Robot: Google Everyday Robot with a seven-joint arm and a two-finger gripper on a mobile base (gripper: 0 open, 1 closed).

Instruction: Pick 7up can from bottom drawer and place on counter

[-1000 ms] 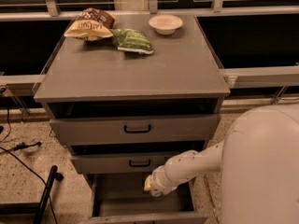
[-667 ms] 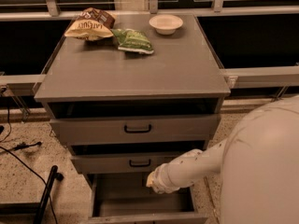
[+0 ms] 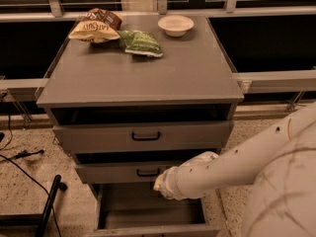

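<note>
The bottom drawer (image 3: pixel 148 212) is being shown pulled out toward the near edge, with its grey floor being exposed. The white arm (image 3: pixel 222 169) is being reached in from the right. The gripper (image 3: pixel 162 185) is being held at the arm's left end, above the far part of the open drawer. It is just near of the middle drawer (image 3: pixel 108 173) front and right of its black handle (image 3: pixel 148 172). The gripper is being kept shut, but whether on something cannot be told. The 7up can is not being made out anywhere, and part of the drawer's inside is being covered by the arm. On the counter (image 3: pixel 143 78), along its far edge, a tan chip bag (image 3: pixel 96 26) is being seen at the left. A green snack bag (image 3: pixel 140 42) is lying just beside it, and a white bowl (image 3: pixel 176 24) is standing further right, apart. The top drawer (image 3: pixel 98 137) is being shown closed.
</note>
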